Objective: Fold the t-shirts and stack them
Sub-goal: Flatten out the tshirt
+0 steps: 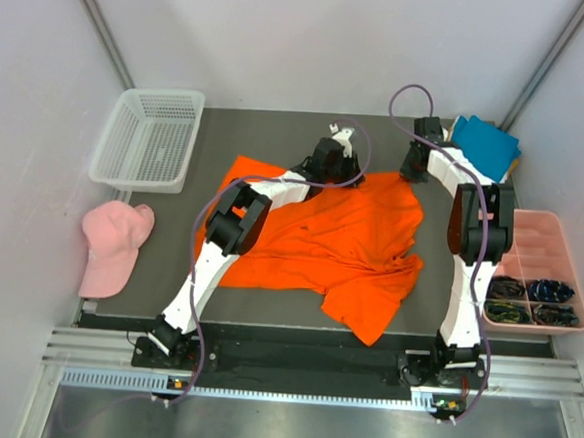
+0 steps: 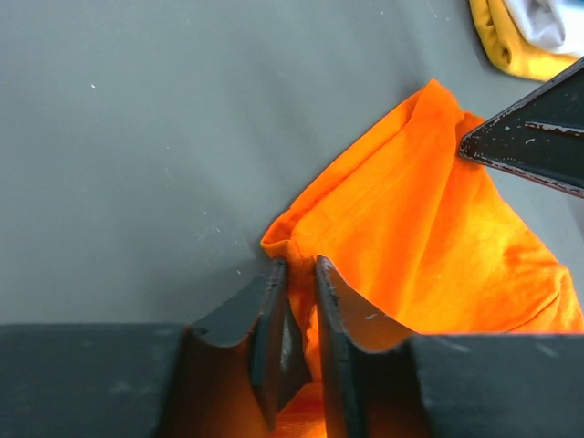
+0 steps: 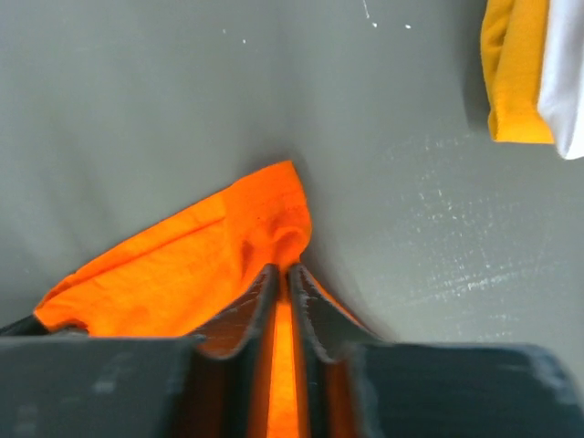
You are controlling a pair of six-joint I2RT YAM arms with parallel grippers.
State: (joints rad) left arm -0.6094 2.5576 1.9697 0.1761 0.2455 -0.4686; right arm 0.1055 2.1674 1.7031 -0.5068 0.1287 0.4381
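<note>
Orange t-shirt (image 1: 320,241) spread, rumpled, mid-table on dark mat; left gripper (image 1: 341,140) and right gripper (image 1: 414,170) both at its far edge. Teal t-shirt (image 1: 486,144) at far right corner; white basket (image 1: 147,139) and pink cap (image 1: 110,241) to left, pink tray (image 1: 542,259) to right.

Left wrist: left gripper (image 2: 297,269) jaws nearly closed, nipping orange t-shirt (image 2: 411,228) hem corner; right gripper's finger (image 2: 534,137) at shirt's other corner.

Right wrist: right gripper (image 3: 283,272) jaws almost together, orange t-shirt (image 3: 201,255) fabric pinched between; yellow t-shirt (image 3: 511,73) and white t-shirt (image 3: 568,82) folded beyond.
</note>
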